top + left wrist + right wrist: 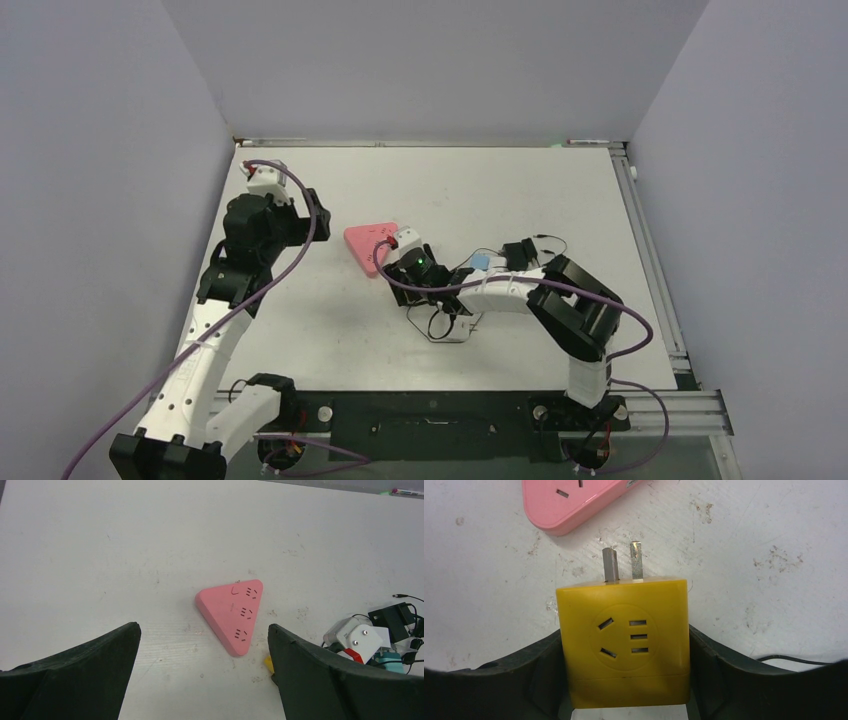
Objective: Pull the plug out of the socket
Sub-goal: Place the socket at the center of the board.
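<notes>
See only one corner of the pink socket (569,502) from the right wrist, cropped by the top edge. See the base of the yellow plug (624,640) just above the bottom edge. From above, cannot find it behind the right jaws and wrist.

i see a white table (500,190), scuffed and stained, with grey walls (430,60) round it. a black charger (392,617) lies on it, its thin cable (406,598) trailing, a teal block (389,661) close by, and a pen (402,491) at the far edge.
</notes>
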{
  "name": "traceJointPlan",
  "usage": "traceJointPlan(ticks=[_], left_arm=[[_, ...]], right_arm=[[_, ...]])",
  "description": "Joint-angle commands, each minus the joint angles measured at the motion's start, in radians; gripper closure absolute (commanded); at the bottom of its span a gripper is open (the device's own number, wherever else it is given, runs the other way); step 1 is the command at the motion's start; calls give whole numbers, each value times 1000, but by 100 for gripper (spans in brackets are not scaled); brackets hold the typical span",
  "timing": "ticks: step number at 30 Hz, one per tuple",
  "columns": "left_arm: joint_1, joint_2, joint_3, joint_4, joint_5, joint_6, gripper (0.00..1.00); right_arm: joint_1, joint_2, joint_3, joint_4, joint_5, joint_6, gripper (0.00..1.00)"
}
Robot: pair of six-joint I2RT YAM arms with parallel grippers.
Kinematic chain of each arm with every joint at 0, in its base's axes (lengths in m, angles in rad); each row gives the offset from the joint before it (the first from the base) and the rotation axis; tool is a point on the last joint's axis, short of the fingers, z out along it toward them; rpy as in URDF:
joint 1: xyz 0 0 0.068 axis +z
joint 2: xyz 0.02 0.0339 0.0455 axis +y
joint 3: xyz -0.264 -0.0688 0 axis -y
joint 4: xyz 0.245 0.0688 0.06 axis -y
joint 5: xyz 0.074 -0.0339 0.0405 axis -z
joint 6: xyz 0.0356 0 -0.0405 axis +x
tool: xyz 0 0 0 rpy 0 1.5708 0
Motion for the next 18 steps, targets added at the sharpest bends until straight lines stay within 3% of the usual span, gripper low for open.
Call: traceJointPlan(ticks=[1, 12, 18], left_arm=[[6, -16, 2, 35, -21, 3, 4], [6, -36, -21, 60, -13, -20, 4], [7, -65, -33, 80, -27, -20, 4]], right_arm=[[-4, 40, 64, 76, 53, 19, 53], [-4, 18, 79, 90, 41, -22, 2], [-15, -129, 44, 56, 61, -15, 9]])
